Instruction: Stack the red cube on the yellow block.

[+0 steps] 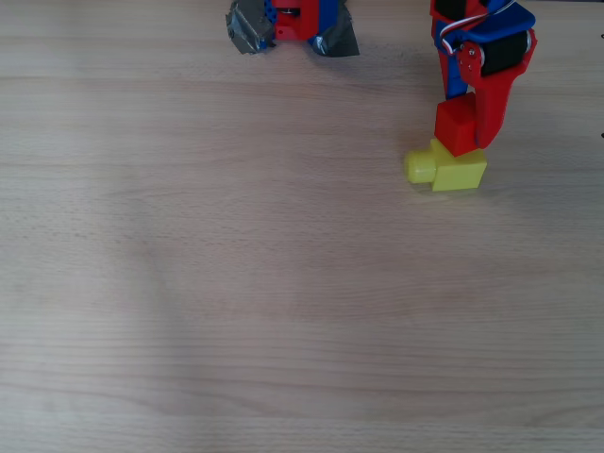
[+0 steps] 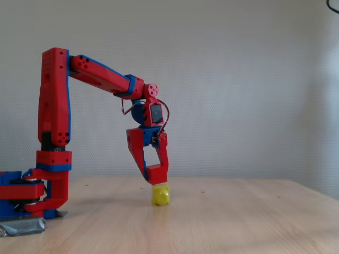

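Observation:
The red cube [image 1: 457, 125] sits between the fingers of my red-and-blue gripper [image 1: 464, 121], which is opening. Directly under it in the fixed view, the cube [image 2: 158, 174] touches or nearly touches the top of the yellow block [image 2: 161, 194]. From overhead, the yellow block [image 1: 460, 171] lies at the table's upper right with its rounded knob [image 1: 418, 166] pointing left; the cube covers the block's far edge. The gripper [image 2: 156, 177] points straight down over the block.
The arm's base [image 2: 32, 193] stands at the left of the fixed view, fixed down with grey tape [image 1: 247, 28] at the table's left edge. The light wooden table [image 1: 283, 283] stretches bare to the left and front of the block.

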You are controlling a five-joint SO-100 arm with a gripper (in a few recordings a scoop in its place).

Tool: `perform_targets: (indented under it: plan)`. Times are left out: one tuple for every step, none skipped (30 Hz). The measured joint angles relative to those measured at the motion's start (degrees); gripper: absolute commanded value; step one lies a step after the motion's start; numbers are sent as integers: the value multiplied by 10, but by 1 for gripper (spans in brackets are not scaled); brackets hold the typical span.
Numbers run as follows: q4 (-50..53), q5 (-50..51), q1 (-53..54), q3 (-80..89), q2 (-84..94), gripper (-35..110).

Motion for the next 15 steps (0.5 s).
perform_targets:
  plan:
    - [0,8,0,0,0,19]
    - [0,10,0,0,-1,20]
    - [0,12,0,0,-3,20]
    - [0,12,0,0,-4,20]
    - [0,12,0,0,-4,20]
    - [0,12,0,0,-4,20]
    - [-1,18,0,0,-4,20]
    - [-6,20,0,0,-4,20]
    - [-9,20,0,0,-4,20]
    - [-9,20,0,0,-4,20]
    - [-9,20,0,0,-4,20]
    - [-9,20,0,0,-4,20]
    - [-9,20,0,0,-4,21]
    - [-9,27,1,0,-4,21]
    - [-9,32,2,0,-4,21]
